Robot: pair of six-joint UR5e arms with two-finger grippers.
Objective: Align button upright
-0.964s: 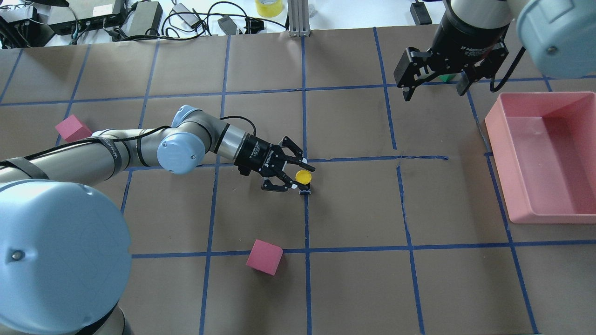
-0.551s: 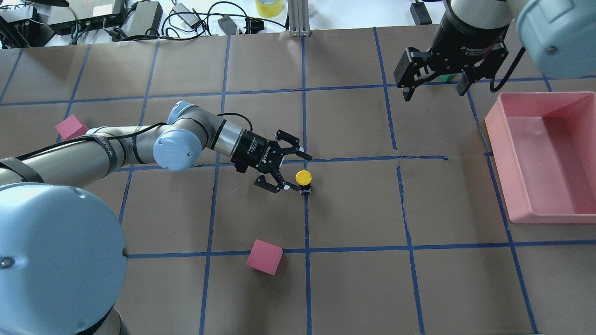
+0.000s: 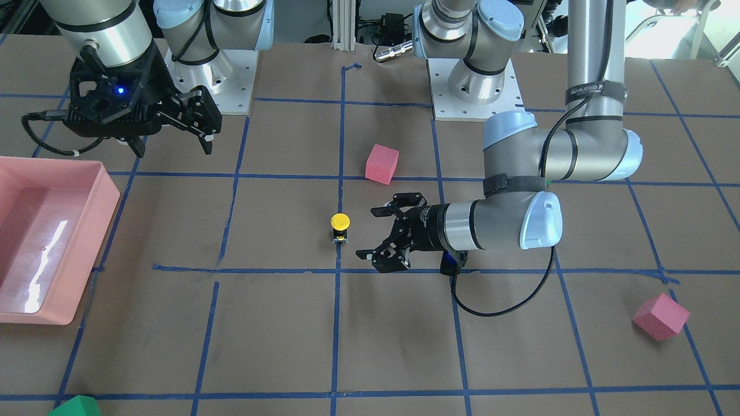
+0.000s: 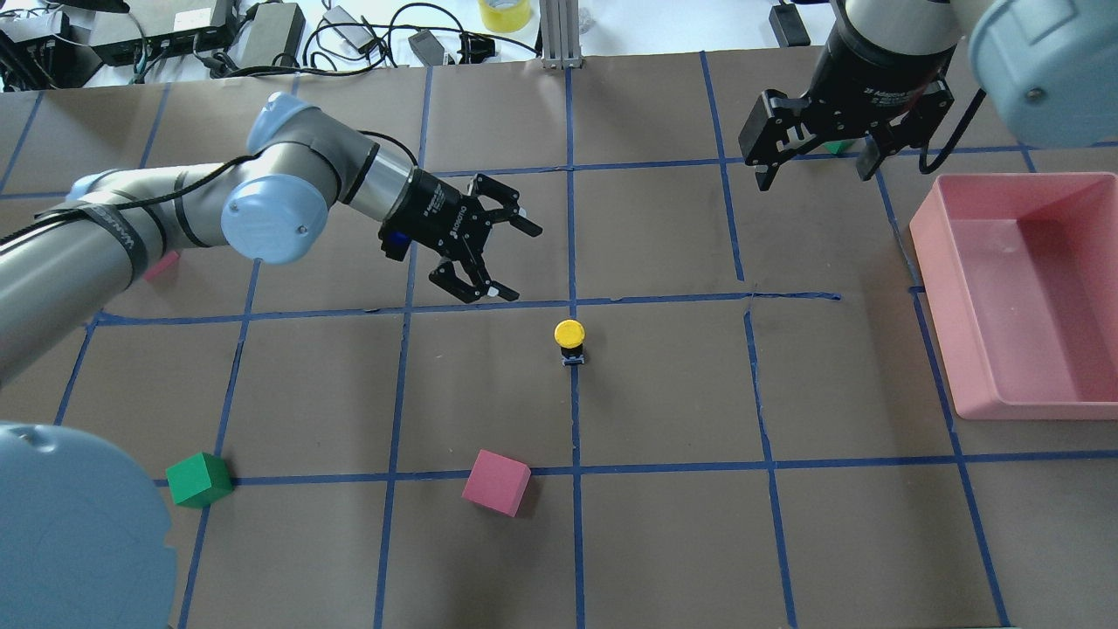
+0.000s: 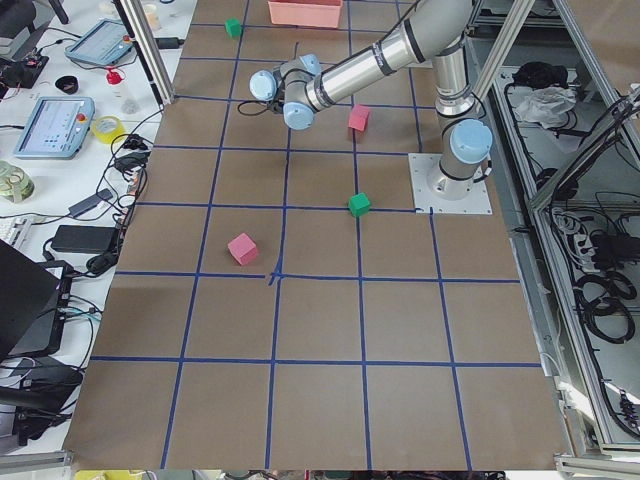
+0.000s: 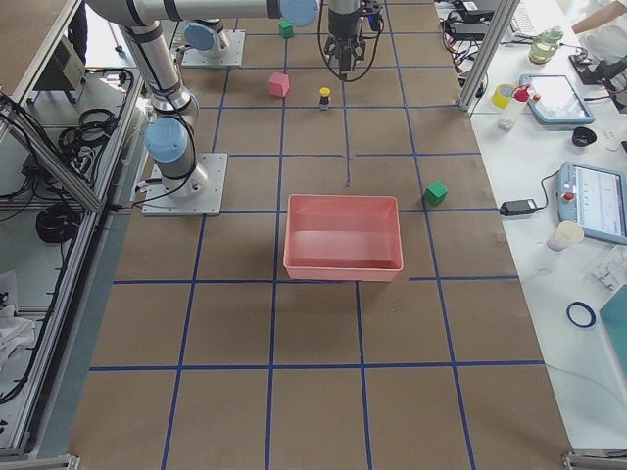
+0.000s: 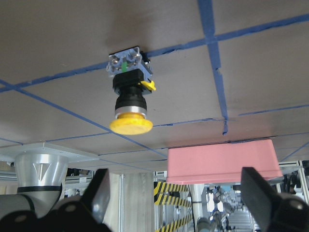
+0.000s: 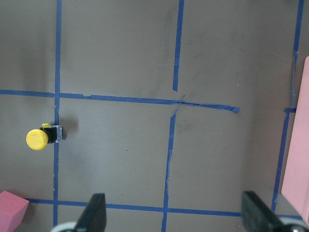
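Overhead exterior shows, nearest the robot, a green cube (image 4: 199, 479) at the left and a pink cube (image 4: 496, 482) nearer the middle, both resting on the brown tabletop (image 4: 664, 393) along a blue tape line.

Farther out, near the centre, stands the button (image 4: 569, 335). It sits on a tape line that runs away from the robot, just on the near side of a crossing. Its long axis is vertical: the round yellow cap points straight up and the silvery terminal block is down on the tabletop, with the black body between them. The left wrist camera confirms this, with the block flat against the paper and the cap (image 7: 131, 125) at the free end. Nothing touches the button.

Beyond it and to the left hangs the left claw (image 4: 524, 265). Its fingers are spread wide and hold nothing. They reach sideways towards the middle of the tabletop, clear of the button. A second pink cube (image 4: 162, 265) shows partly from behind that arm.

At the right edge lies a pink tray (image 4: 1039, 279), well apart from the button. Farthest out, at the far right, the right claw (image 4: 817, 172) points down above the tabletop. Its fingers are also spread wide, with nothing between them. A small green block (image 4: 840, 146) shows just behind it.
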